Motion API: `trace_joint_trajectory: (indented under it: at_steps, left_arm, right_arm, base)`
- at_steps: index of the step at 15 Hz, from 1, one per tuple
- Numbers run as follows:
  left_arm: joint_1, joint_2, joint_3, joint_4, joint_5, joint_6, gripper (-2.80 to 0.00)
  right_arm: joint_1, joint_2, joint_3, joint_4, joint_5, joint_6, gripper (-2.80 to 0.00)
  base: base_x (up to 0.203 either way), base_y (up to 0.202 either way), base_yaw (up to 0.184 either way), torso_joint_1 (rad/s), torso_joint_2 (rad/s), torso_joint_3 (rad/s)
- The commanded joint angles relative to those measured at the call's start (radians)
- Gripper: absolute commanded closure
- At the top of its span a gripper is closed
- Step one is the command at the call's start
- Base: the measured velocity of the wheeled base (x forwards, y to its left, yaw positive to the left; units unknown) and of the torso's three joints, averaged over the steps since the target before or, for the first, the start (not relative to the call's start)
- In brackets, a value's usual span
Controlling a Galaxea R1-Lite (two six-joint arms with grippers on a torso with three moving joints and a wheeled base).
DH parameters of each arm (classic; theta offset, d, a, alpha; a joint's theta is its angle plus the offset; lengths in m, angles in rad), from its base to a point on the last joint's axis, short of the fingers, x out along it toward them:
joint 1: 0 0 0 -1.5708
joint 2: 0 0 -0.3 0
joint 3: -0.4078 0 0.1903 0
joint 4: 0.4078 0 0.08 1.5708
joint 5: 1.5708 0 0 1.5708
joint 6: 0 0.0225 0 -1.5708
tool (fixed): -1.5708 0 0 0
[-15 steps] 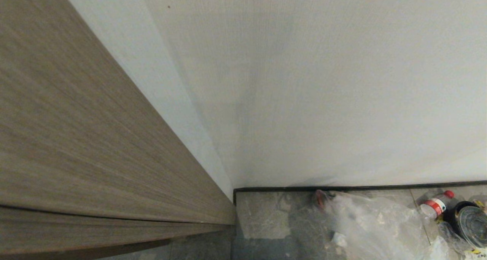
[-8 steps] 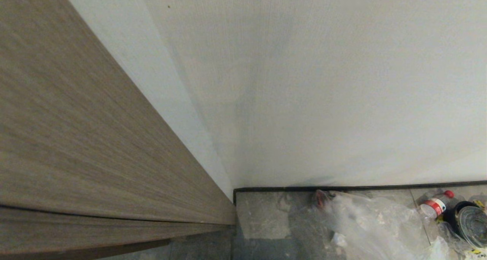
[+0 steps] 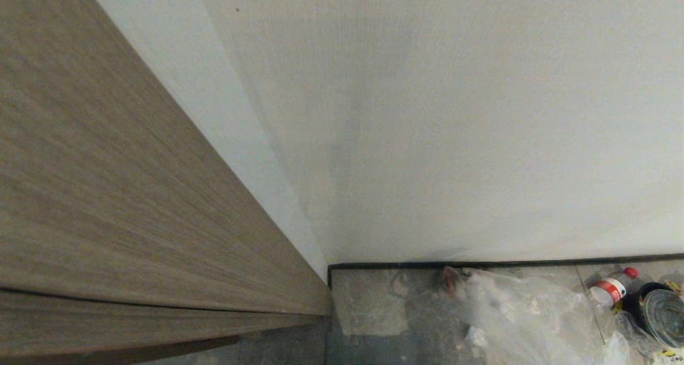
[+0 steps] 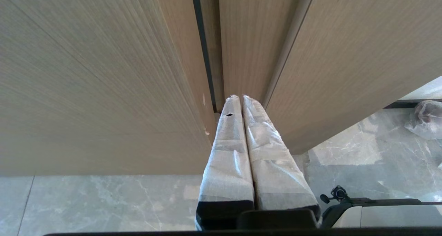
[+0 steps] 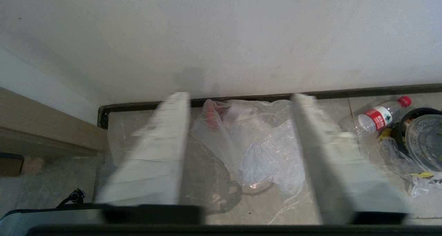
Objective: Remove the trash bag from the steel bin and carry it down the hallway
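The trash bag (image 3: pixel 513 311), clear and crinkled with something red inside near its top, lies on the hallway's grey stone-look tiles (image 3: pixel 368 306) against the white wall. In the right wrist view the trash bag (image 5: pixel 255 142) lies on the floor beyond my right gripper (image 5: pixel 240 95). That gripper is open, its padded fingers spread wide and blurred, with nothing between them. My left gripper (image 4: pixel 240 97) is shut and empty, pointing at a wood panel; the trash bag (image 4: pixel 426 120) shows off to one side. The steel bin is out of view. Neither arm shows in the head view.
A plastic bottle with a red cap (image 3: pixel 612 289) and a round black container (image 3: pixel 660 311) with more clear wrapping lie right of the bag. A wood-grain panel (image 3: pixel 107 194) fills the left. A black skirting strip (image 3: pixel 481 264) runs along the wall's foot.
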Motion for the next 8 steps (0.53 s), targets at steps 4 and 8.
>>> trace_joint_trajectory:
  at_steps: [4, 8]
  left_arm:
    - [0.0, 0.0, 0.0, 0.0, 0.001, -0.001, 0.0]
    - [0.0, 0.0, 0.0, 0.0, 0.001, -0.001, 0.0]
  right_arm:
    - [0.0, 0.0, 0.002, 0.001, 0.0, 0.0, 0.0]
    - [0.0, 0.0, 0.002, 0.001, 0.0, -0.001, 0.0]
  base:
    - [0.0, 0.0, 0.0, 0.0, 0.0, 0.0]
    - [0.0, 0.0, 0.0, 0.0, 0.0, 0.0]
